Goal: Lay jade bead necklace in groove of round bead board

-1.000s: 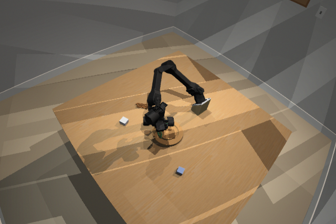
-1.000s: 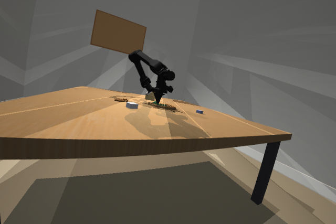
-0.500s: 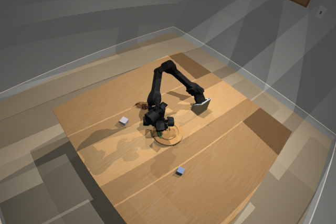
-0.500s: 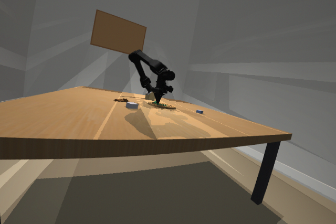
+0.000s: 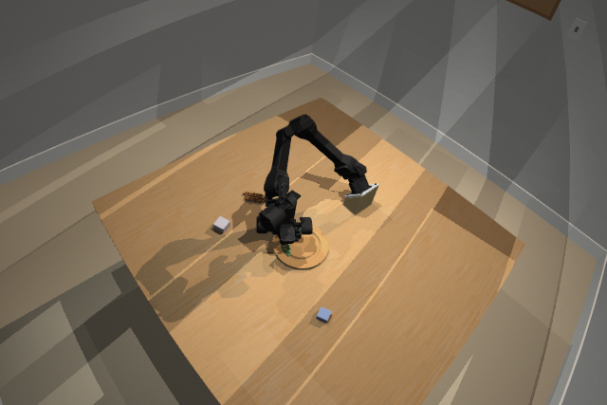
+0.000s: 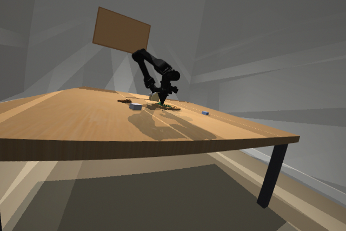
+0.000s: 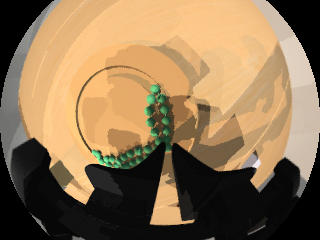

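My gripper [image 5: 297, 231] [image 6: 162, 103] [image 7: 168, 146] points down low over the round bead board [image 5: 321, 256] [image 6: 176, 108] [image 7: 120, 54], its tips nearly together on beads. The jade bead necklace [image 5: 285, 249] [image 7: 149, 111] is a string of green beads. In the wrist view, one narrow doubled strand runs from the fingertips up across the right part of the board's ring. Another doubled part curves from the tips to the lower left, along the ring's lower edge. The beads at the fingertips are partly hidden by the fingers.
A brown bead strand [image 5: 253, 196] [image 6: 124, 100] lies beside the arm. A pale block [image 5: 221, 224] [image 6: 135, 106] and a blue block [image 5: 323, 314] [image 6: 205, 113] lie on the table on different sides of the board. A grey panel [image 5: 359, 203] [image 6: 154, 96] stands by the arm's base.
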`<state>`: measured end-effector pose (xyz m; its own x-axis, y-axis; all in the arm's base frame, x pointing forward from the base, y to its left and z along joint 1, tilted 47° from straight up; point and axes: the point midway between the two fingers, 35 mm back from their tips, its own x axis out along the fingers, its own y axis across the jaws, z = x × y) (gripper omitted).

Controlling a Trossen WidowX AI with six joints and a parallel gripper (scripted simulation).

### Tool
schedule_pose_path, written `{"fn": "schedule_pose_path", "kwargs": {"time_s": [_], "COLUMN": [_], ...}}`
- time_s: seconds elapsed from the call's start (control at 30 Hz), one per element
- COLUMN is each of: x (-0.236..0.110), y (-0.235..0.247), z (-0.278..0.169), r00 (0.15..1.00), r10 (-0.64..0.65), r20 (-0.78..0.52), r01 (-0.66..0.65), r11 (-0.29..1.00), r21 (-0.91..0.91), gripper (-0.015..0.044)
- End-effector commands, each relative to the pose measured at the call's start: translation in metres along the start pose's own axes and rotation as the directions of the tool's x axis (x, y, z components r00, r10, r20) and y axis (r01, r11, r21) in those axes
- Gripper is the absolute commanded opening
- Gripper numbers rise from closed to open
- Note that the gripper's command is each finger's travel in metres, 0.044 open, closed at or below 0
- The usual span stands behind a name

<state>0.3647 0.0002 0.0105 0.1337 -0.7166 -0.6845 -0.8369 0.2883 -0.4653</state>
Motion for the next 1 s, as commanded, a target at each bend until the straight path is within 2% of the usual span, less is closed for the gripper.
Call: {"fn": "schedule_pose_path", "kwargs": {"time_s": [0.0,0.43,0.97], "x": [0.0002,-0.0005,-0.0053], "y": [0.0000,0.0010,0.0010], "z": [-0.0001,-0.0014,-0.0013], "r00": [1.000,1.000,1.000], "r10": [0.001,0.005,0.010], "r20": [0.000,-0.006,-0.015], "r01": [-0.001,-0.005,-0.010], "r11": [1.000,1.000,1.000], "r21": [0.000,-0.006,-0.007], "gripper": [0.0105,0.0440,0.0440]}}
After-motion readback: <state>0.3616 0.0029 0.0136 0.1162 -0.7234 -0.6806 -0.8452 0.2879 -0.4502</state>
